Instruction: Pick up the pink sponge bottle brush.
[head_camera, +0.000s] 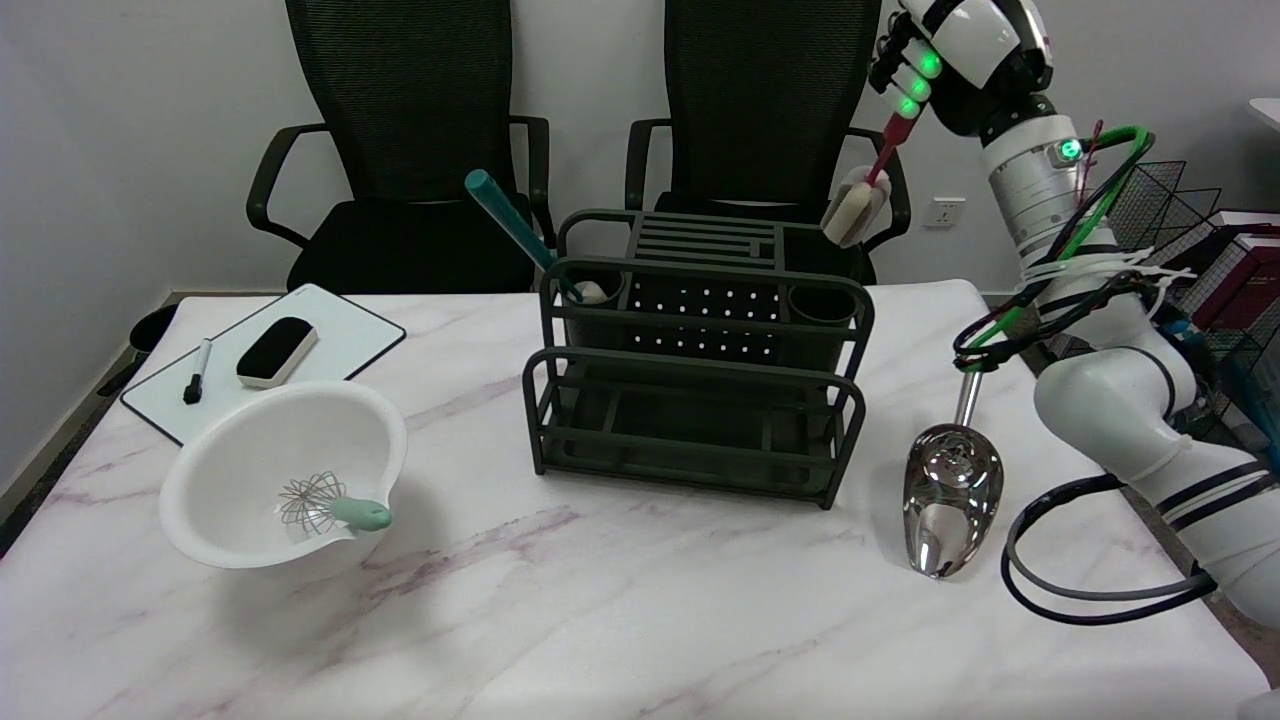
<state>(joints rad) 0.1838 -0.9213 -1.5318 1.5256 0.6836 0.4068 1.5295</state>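
We have the pink sponge bottle brush pinched by its thin handle in our right hand, high at the picture's top right, part of the hand cut off by the frame. The sponge head hangs in the air above the right rear cup of the dark green rack, clear of its rim. So the pick-up looks essentially done; at most a steady hold is left. The teal brush stands in the rack's left rear cup.
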